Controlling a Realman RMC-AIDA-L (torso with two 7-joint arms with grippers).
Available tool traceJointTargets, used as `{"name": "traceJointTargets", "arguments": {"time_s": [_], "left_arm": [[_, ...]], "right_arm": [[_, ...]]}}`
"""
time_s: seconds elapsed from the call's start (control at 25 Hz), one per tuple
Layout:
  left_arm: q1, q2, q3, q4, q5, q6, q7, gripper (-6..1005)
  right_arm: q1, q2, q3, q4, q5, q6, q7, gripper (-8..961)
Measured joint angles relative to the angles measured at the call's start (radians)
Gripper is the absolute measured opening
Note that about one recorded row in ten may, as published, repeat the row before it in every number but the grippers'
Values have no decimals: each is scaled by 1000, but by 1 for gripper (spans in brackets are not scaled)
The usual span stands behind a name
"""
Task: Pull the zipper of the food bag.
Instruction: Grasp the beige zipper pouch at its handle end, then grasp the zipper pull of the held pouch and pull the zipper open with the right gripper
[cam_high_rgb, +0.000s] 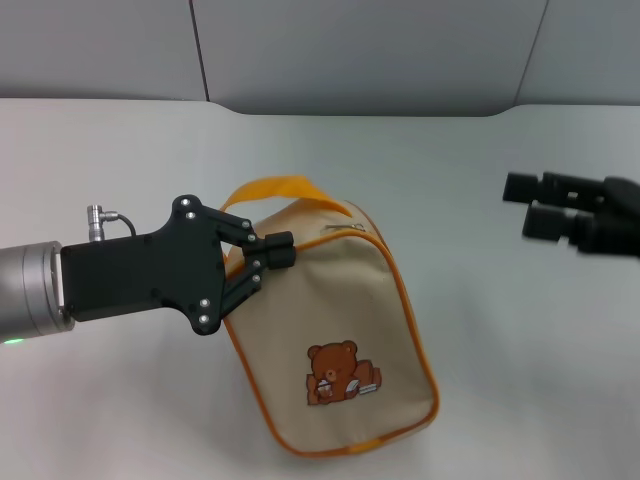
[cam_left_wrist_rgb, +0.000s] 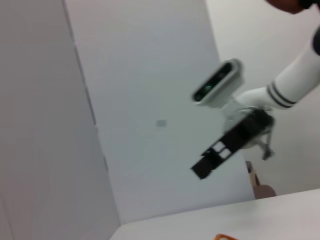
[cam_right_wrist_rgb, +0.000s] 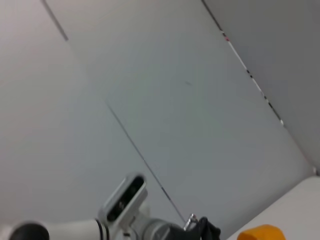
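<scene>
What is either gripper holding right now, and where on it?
The left gripper sits shut at the bag's top left edge, below the handle; whether it pinches fabric cannot be told. The right gripper holds nothing.

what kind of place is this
Probably a robot test bench or lab: a plain white table against grey panel walls, one food bag, left pincer on it, right pincer apart.
</scene>
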Motion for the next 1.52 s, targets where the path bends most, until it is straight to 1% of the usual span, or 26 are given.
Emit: {"name": "traceJointTargets", "arguments": {"time_s": [0.08,0.12,0.16,0.2,0.28,0.32,0.36,0.44,0.52,0.56,0.76,0.88,0.92,0.96,1.0,1.08,1.12,1.36,1.48,1.52], "left_arm": [[-5,-1,7,1,1,10,32,43],[-7,-1,23,-2,1,15,58,42],[-7,-1,23,-2,1,15,58,42],[-6,-2,34,-8,-2,19,81,42],[-6,-2,34,-11,-2,20,90,41],[-6,-2,34,-16,-1,23,101,41],[-6,-2,34,-16,-1,23,101,40],[-7,-2,35,-17,2,23,103,38],[-7,-3,43,-17,2,24,103,36],[-7,-3,43,-17,2,24,103,35],[-5,-3,58,-18,-2,26,108,34],[-2,-4,59,-18,-2,27,116,34],[-1,-5,60,-18,-2,27,116,34],[-1,-5,60,-18,-2,27,116,34],[-1,-5,60,-18,-2,27,116,34],[0,-5,60,-18,-2,27,116,34],[-1,-5,60,-18,-1,27,116,34],[-9,-5,60,-18,0,27,116,35],[-13,-5,59,-18,0,26,116,35],[-14,-5,59,-18,0,26,116,35]], "right_arm": [[26,-10,-5,-16,8,-1,111,833],[55,-17,-20,-32,6,-2,224,833],[55,-17,-20,-32,6,-2,224,828],[70,-20,-35,-40,4,-1,280,823],[95,-23,-75,-57,3,6,369,813],[123,-25,-122,-73,2,22,457,808],[123,-25,-122,-73,2,22,457,772],[146,-26,-173,-81,-1,48,524,699],[183,-26,-259,-84,-6,95,620,627],[183,-26,-259,-84,-6,95,620,609],[231,-24,-333,-85,-7,135,727,519],[241,-22,-357,-84,-8,154,747,465],[249,-20,-386,-83,-9,174,765,447],[249,-20,-386,-83,-9,174,765,429],[255,-17,-409,-82,-9,186,776,411],[258,-15,-421,-81,-9,191,782,245],[265,-11,-445,-81,-9,206,796,242],[284,-7,-480,-74,-9,236,823,222],[298,-4,-508,-73,-9,244,845,212],[307,0,-532,-77,-9,252,861,209]]}}
